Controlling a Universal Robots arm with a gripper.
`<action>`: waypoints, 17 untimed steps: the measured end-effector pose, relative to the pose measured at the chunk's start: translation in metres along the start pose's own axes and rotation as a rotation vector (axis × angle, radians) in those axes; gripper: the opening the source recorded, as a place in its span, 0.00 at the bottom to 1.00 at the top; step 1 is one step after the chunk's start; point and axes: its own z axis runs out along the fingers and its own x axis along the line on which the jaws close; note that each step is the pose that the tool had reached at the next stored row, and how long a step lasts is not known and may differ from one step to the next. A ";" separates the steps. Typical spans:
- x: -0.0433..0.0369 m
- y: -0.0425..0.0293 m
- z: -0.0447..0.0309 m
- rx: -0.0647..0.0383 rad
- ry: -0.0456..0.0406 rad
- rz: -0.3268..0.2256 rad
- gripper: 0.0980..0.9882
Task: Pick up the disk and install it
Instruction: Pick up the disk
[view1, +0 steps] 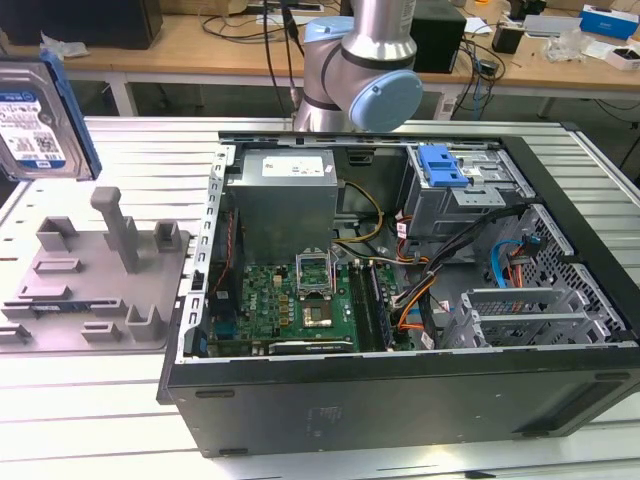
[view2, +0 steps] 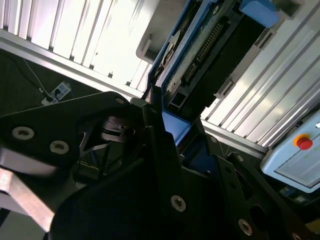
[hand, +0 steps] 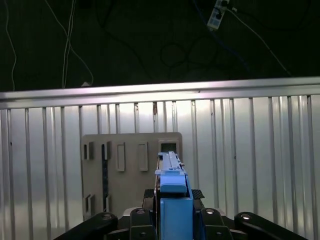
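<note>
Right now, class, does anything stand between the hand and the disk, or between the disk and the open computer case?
No: the hand grips the disk by its blue frame. In the exterior view, only the upright posts of the grey holder stand between disk and computer case, lower than the disk; the case is open on top.

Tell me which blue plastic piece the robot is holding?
The blue-framed disk, clamped in the gripper above the grey tray; the other blue piece sits fixed inside the computer.
</note>
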 end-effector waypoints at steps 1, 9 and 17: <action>0.0002 0.0001 -0.0035 0.000 0.0002 0.000 0.30; 0.0018 0.0009 -0.0343 0.000 0.0016 0.000 0.30; 0.0043 0.0014 -0.0688 0.000 0.0021 0.000 0.30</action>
